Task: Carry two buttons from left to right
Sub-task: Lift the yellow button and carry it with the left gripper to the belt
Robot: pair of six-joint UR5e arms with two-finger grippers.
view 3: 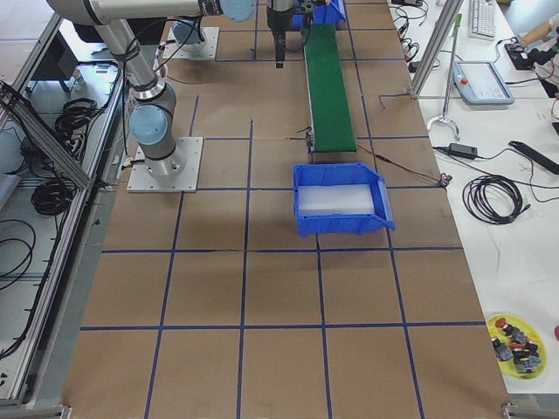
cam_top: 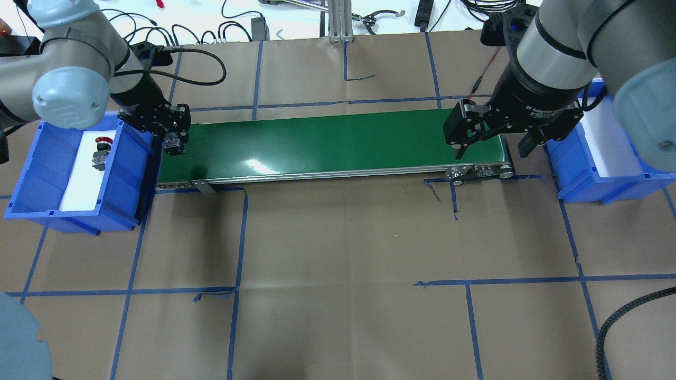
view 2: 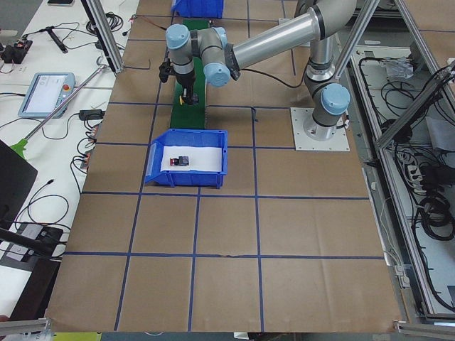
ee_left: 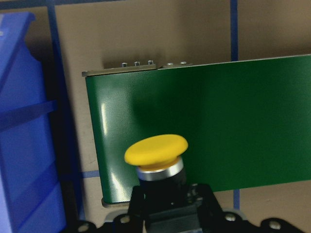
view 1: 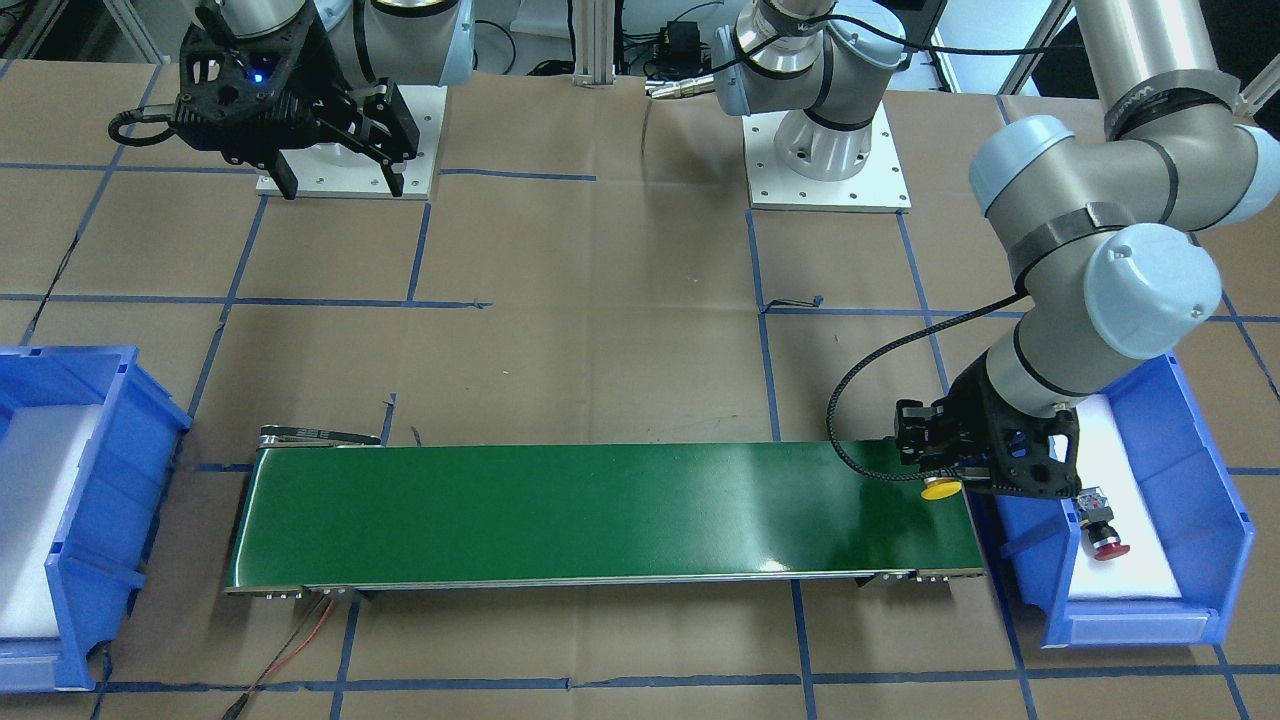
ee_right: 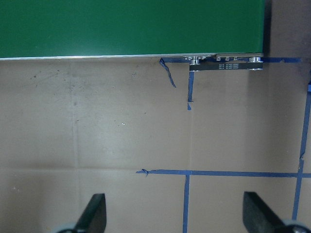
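My left gripper (view 1: 938, 468) is shut on the yellow-capped button (view 1: 941, 489) and holds it over the left end of the green conveyor belt (view 1: 600, 510). In the left wrist view the yellow cap (ee_left: 156, 149) stands upright above the belt (ee_left: 233, 121), close to its end. In the overhead view the left gripper (cam_top: 175, 141) is at the belt's left end (cam_top: 327, 145). The red-capped button (view 1: 1104, 535) lies on its side on white foam in the left blue bin (view 1: 1232, 520); it also shows in the overhead view (cam_top: 101, 153). My right gripper (cam_top: 491, 150) is open and empty above the table beside the belt's right end.
A second blue bin (cam_top: 581, 184) with white foam stands beyond the belt's right end; it also shows in the front-facing view (view 1: 100, 560). The right wrist view shows brown paper with blue tape lines below the belt edge (ee_right: 131, 24). Wires trail from the belt's end (view 1: 300, 640).
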